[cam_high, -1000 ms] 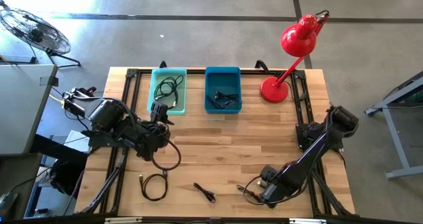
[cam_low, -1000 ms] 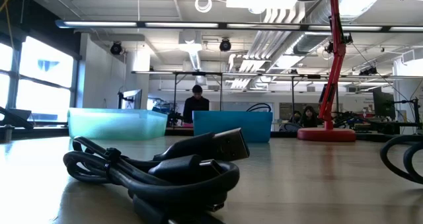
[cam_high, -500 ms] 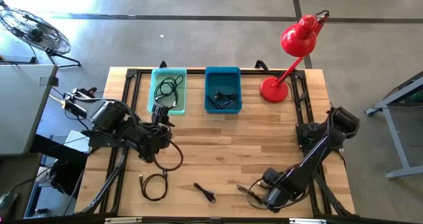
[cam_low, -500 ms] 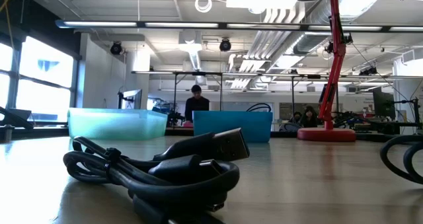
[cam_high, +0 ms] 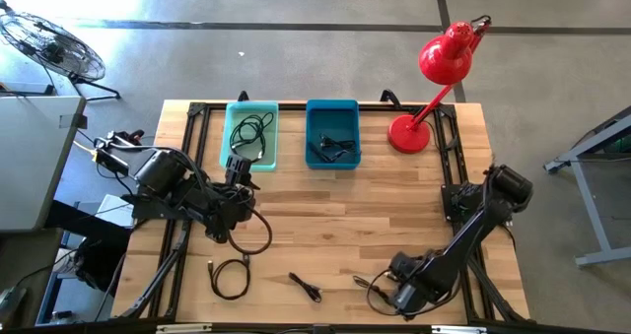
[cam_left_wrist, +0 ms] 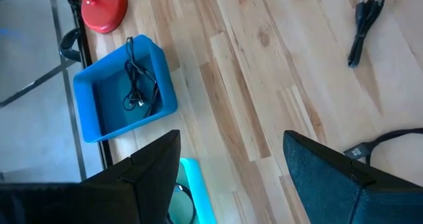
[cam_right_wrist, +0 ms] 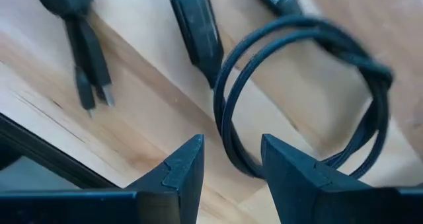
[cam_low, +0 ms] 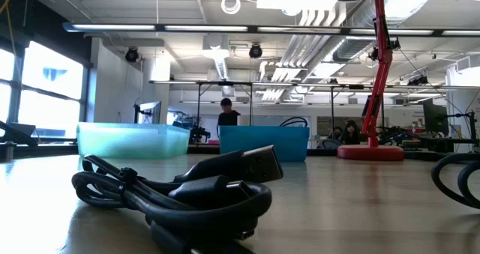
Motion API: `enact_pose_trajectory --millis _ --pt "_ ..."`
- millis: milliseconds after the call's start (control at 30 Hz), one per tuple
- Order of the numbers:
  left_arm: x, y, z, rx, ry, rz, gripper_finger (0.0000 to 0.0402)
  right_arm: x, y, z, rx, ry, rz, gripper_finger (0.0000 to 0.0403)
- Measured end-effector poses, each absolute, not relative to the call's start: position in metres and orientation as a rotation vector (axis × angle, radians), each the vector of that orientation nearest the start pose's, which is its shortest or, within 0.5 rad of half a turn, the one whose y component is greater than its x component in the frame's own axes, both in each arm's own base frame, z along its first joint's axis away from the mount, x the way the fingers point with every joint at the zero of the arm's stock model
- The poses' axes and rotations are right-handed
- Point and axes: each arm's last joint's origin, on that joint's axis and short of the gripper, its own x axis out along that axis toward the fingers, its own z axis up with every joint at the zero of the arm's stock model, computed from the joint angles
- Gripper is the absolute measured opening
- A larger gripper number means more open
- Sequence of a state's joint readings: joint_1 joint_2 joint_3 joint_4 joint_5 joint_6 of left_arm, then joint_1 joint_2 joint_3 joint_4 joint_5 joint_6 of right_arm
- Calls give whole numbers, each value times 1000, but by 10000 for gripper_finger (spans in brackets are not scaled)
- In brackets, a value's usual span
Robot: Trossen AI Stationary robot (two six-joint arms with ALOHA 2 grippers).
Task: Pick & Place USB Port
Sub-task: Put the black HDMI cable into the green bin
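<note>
The light wooden slatted table [cam_high: 325, 216] carries a red desk lamp [cam_high: 434, 78] at its far right corner and two bins along the far edge: a dark blue plastic bin [cam_high: 332, 134] with a black cable inside, and beside it a pale teal plastic bin [cam_high: 250, 135] holding another coiled black cable.

The left gripper [cam_high: 237, 198] hangs over the table's left half, just in front of the teal bin; its two dark fingers [cam_left_wrist: 334, 178] stand well apart with nothing between them.

The right gripper [cam_high: 399, 295] sits low near the table's front edge, right of centre. Its fingers [cam_right_wrist: 291, 178] are parted a little, empty, directly above a looped black USB cable [cam_right_wrist: 297, 98] lying on the wood, whose metal-tipped plug [cam_right_wrist: 195, 19] points away from the loop.

A second coiled black cable [cam_high: 230, 275] lies on the front left, and a small bundled black cable [cam_high: 306, 287] rests between the two near the front edge.
</note>
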State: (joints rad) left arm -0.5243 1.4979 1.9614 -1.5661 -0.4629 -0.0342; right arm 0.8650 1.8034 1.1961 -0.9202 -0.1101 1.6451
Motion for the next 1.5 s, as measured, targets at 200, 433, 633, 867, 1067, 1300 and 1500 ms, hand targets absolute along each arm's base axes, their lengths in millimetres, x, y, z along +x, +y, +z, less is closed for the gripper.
enact_pose_trajectory --millis 200,433,633,867,1067,1300,1500 --pt "210 -107 446 491 970 -39 262 208 247 159 632 1577 -599 142" --pt "210 -107 446 484 970 -36 262 210 249 140 578 1587 -651 142" --pt "217 -110 442 503 984 -17 262 213 251 137 597 1608 -621 100" --pt "229 -116 433 542 1018 -17 262 221 247 158 556 1384 -590 20" --pt "234 -120 428 579 1039 -31 262 233 234 198 534 1240 -495 10" --pt "242 -122 432 682 947 -31 262 259 207 286 419 775 -247 7" --pt "251 -127 439 825 830 -82 262 270 183 363 325 375 41 5"
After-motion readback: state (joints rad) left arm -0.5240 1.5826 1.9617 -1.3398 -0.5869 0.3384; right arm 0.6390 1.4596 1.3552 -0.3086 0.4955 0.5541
